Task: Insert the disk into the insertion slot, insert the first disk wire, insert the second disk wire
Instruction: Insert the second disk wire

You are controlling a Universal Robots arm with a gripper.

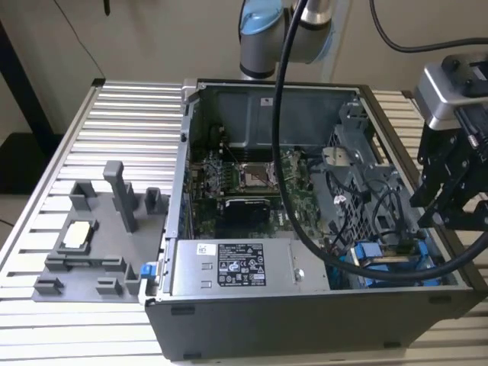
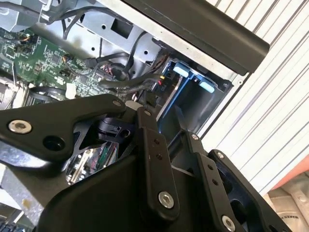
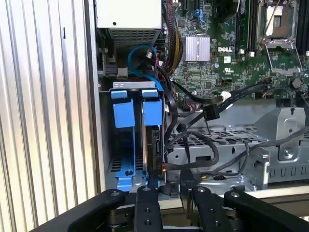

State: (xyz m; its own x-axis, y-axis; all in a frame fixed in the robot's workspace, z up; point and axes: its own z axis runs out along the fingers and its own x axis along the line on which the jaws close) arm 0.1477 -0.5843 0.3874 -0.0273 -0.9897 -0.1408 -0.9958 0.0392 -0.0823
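The disk (image 3: pixel 155 147) stands on edge in its blue carrier (image 3: pixel 124 112), down inside the insertion slot (image 3: pixel 114 165) at the case corner. In the exterior view the blue carrier (image 1: pixel 379 263) shows at the case's near corner on the exterior view's right. My gripper (image 3: pixel 175 194) hovers just above the disk's end, open, with nothing between its fingers (image 3: pixel 147 205). It hangs over the case's edge on the exterior view's right (image 1: pixel 451 210). A black wire with a loose plug (image 3: pixel 211 112) lies beside the slot. In the second wrist view the gripper (image 2: pixel 169 128) sits over the blue carrier (image 2: pixel 186 72).
The open computer case (image 1: pixel 252 320) lies on a slatted metal table (image 1: pixel 130 114). A grey labelled power-supply box (image 1: pixel 232 267) sits beside the slot, with the green motherboard (image 1: pixel 252 179) behind. A blue cable (image 3: pixel 140 55) loops near the bay. A grey fixture tray (image 1: pixel 84 244) stands at the exterior view's left.
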